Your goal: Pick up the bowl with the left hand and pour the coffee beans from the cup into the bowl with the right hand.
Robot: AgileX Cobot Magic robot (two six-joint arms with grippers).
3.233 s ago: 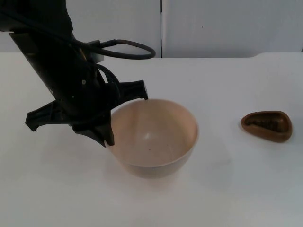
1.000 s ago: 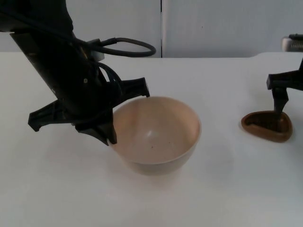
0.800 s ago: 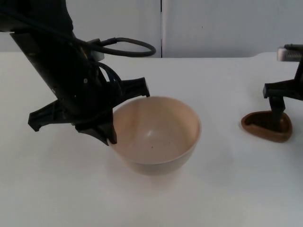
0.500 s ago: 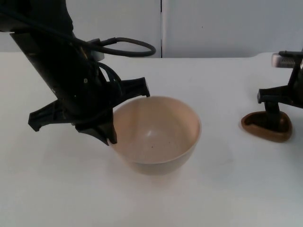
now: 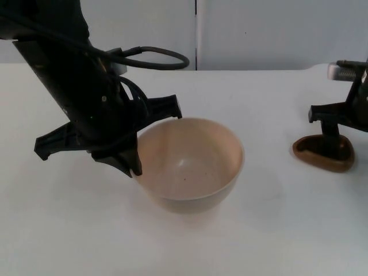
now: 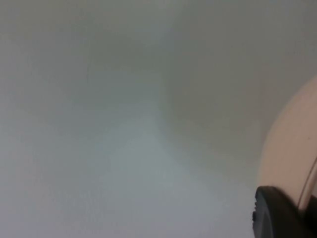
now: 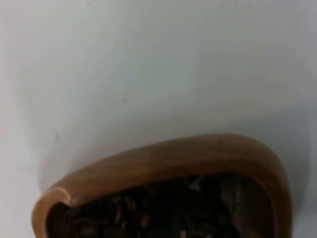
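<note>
- My left gripper (image 5: 133,150) had its fingers clamped on the near-left rim of the bowl (image 5: 192,167), which sat at mid-bench, apparently held just clear of the white bench (image 5: 69,230), though I could not be sure of the gap.
- In my left wrist view the bowl's pale wall (image 6: 290,144) ran right alongside one black fingertip (image 6: 280,213), so the pinch looked to be across the rim.
- The bowl looked stiff, smooth and rather slippery; a one-sided rim pinch would let it tip, so I judged it best kept level.
- The cup (image 5: 324,153), a brown, teardrop-shaped thing, stood well to the right of the bowl, upright on the bench.
- My right gripper (image 5: 330,135) hung directly over it, one finger reaching down to its rim; whether those fingers were parted or closed I could not tell.
- My right wrist view showed the cup (image 7: 163,163) holding dark coffee beans (image 7: 163,208).
- The cup seemed light and rigid, its contents loose; I judged the wall near the broad end the place to grip, leaving the narrow end free as a spout.
</note>
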